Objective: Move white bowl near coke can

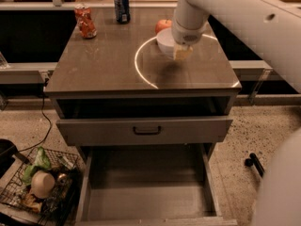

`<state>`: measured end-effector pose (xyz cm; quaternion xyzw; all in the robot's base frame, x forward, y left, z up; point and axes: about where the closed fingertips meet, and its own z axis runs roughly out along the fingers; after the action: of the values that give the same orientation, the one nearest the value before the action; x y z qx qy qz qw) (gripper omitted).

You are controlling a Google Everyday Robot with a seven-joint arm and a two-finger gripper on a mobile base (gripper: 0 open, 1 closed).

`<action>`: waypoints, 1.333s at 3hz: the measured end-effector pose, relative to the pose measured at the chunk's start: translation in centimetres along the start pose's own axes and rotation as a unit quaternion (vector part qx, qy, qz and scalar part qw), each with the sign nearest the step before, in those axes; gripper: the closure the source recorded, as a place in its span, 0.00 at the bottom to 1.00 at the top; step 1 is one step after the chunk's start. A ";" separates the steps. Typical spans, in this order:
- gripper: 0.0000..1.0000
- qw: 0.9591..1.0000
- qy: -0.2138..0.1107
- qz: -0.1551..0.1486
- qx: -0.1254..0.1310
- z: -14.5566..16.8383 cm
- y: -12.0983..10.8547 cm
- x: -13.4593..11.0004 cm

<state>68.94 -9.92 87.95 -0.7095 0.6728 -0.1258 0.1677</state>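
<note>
Two cans stand along the far edge of the cabinet top (101,67): the red-orange coke can (85,21) at the far left corner, and a dark blue can (122,6) a little to its right. The white bowl (163,44) is over on the right half of the top, well apart from the coke can, with a red apple (162,25) just behind it, close enough that they may be touching. A pale ring of light (137,64) curves across the surface around that spot.

The gripper (182,52) comes down from the big white arm right at the bowl's near right rim, its tan tips against or over the edge. It looks placed for a rim hold, and though the wrist covers most of the bowl, the gripper is closed on it.

As I judge it, the carry has begun. The bowl needs to travel left and slightly back across bare tabletop, and the blue can sits beside the target, so setting down on the near side of the coke can seems the safer choice. The apple might roll if the bowl nudges it on leaving.

Below, the middle drawer (146,130) is shut, the bottom drawer (146,192) hangs open, and a wire basket (37,187) of odds sits on the floor to the left.
</note>
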 end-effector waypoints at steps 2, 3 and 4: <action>1.00 0.993 -0.004 -0.103 0.063 -1.9 -7.3 -3.9; 1.00 0.987 -0.031 -0.146 0.067 -0.7 -9.4 -6.6; 1.00 0.978 -0.075 -0.183 0.067 1.3 -10.8 -10.1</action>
<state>78.66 0.61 91.65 -0.8153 0.5067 -0.1455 0.2394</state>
